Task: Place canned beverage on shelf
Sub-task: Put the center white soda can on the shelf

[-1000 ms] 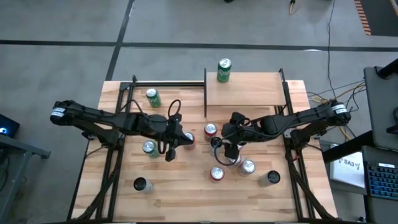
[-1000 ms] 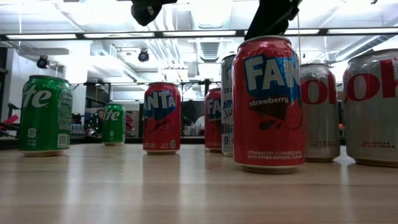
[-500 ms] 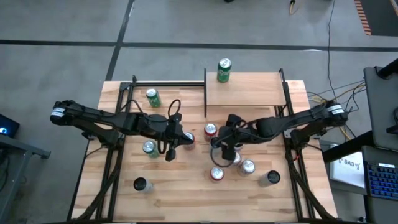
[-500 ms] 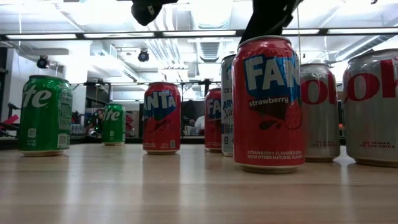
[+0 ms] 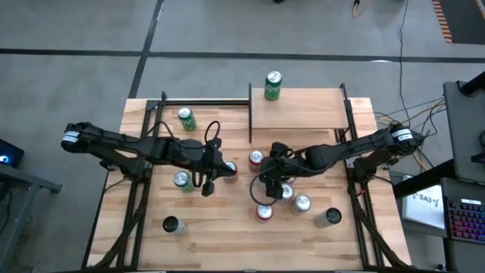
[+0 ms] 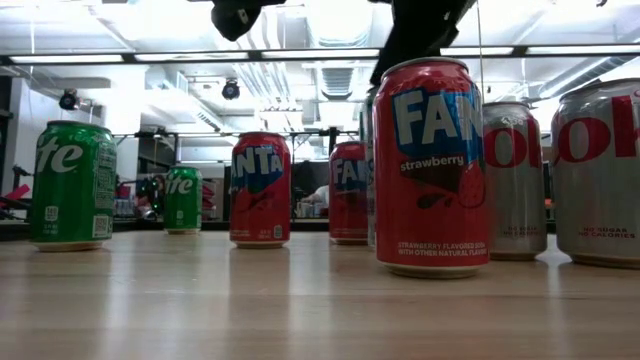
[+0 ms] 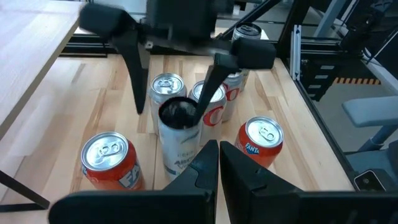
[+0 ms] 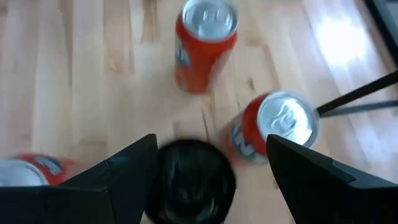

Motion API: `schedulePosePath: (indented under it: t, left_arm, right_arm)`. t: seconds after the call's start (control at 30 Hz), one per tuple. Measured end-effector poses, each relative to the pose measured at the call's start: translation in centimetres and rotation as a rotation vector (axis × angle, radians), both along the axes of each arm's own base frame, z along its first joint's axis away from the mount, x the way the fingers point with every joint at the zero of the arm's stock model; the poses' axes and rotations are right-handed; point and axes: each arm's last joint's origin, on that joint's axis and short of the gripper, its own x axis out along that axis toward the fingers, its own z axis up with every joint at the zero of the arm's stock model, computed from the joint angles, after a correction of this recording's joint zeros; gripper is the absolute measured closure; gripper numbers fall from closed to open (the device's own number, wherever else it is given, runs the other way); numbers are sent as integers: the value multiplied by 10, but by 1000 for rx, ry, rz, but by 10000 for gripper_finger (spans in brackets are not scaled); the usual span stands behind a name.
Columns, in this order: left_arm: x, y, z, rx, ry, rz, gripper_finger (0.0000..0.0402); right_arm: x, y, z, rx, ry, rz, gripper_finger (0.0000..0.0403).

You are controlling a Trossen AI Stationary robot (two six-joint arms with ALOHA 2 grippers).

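- Right now the right claw (image 5: 267, 182) hangs low over the can cluster mid-surface, fingers spread wide on either side of a dark-topped can (image 7: 177, 134); in the right wrist view that dark top (image 8: 189, 180) sits between the two fingers, which do not look clamped on it yet.
- Left claw (image 5: 206, 188) is pressed together, empty, parked above the surface left of centre.
- Crowding is probably the main risk: red cans (image 7: 111, 162) and silver ones (image 7: 166, 90) stand just beside the target, so a spread finger could clip a neighbour and topple it, or pinch two cans at once.
- A grip set too high on the can could, I judge, let it tilt or slip during the lift.
- The shelf (image 5: 303, 114), at the far edge of the surface, already carries one green can (image 5: 273, 85) at its back; the rest of the board is bare, but a careless placement could bump that can or catch a black post (image 5: 251, 114).
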Motion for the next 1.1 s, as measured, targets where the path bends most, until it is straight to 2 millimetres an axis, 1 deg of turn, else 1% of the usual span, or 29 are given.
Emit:
schedulePosePath:
  t: [0.1, 0.2, 0.33, 0.43, 0.73, 0.93, 1.1]
  left_arm:
    - [0, 0, 0, 0, 0, 0, 402]
    - [0, 0, 0, 0, 1, 0, 402]
    - [0, 0, -1, 1, 3, 0, 402]
    - [0, 0, -1, 1, 4, 0, 402]
    - [0, 0, -2, -1, 6, 0, 402]
    - [0, 0, -2, -2, 6, 1, 402]
    - [0, 0, -2, 0, 3, 0, 402]
  right_arm:
    - [-1, -1, 15, 9, -44, -35, 110]
    - [-2, -1, 19, 40, -50, -72, 110]
    - [-4, 4, 13, 68, -4, -106, 110]
    - [-6, 7, 4, 70, 69, -125, 110]
    - [1, 14, -12, 69, 115, -139, 110]
    - [2, 13, -12, 46, 112, -138, 110]
    - [-1, 13, -1, 8, 114, -100, 110]
